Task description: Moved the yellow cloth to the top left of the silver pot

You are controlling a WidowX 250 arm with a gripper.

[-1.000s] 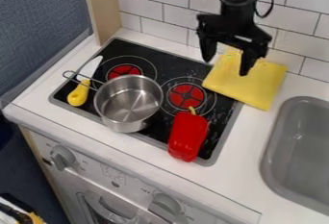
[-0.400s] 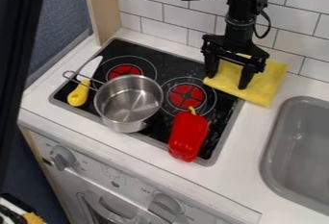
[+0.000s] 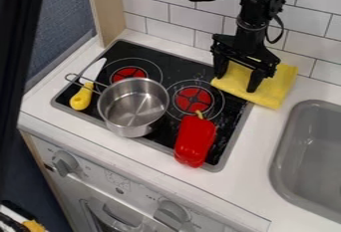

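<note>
Room: white tiled wall [image 3: 186,22] behind, wood panel [image 3: 105,12] at the back left
Surface: white counter [image 3: 253,146], black hob [image 3: 176,69] set into it, grey sink [image 3: 290,126] off to the right
Arm [image 3: 253,19] comes in from the top, over the back of the counter
Yellow cloth [image 3: 273,86] is on the counter at the hob's back right, near corner over the hob edge. Target is up-left of the silver pot [image 3: 131,107], so it has to cross the hob
Gripper [image 3: 236,83] is open over the cloth's left part, fingers apart; can't tell if the tips touch it. Step in hand looks like the grasp: press lightly, close on a real fold, check it's bunched before lifting. A thin pinch would likely slip
Lift high enough that the trailing end clears the pot rim, go behind the pot, lower slowly
Red pepper [image 3: 195,139] is right of the pot, keep the swing off it
Watch the knife [image 3: 81,96] and the pot's wire handle [image 3: 86,80] near the drop spot, cloth could snag there
</note>
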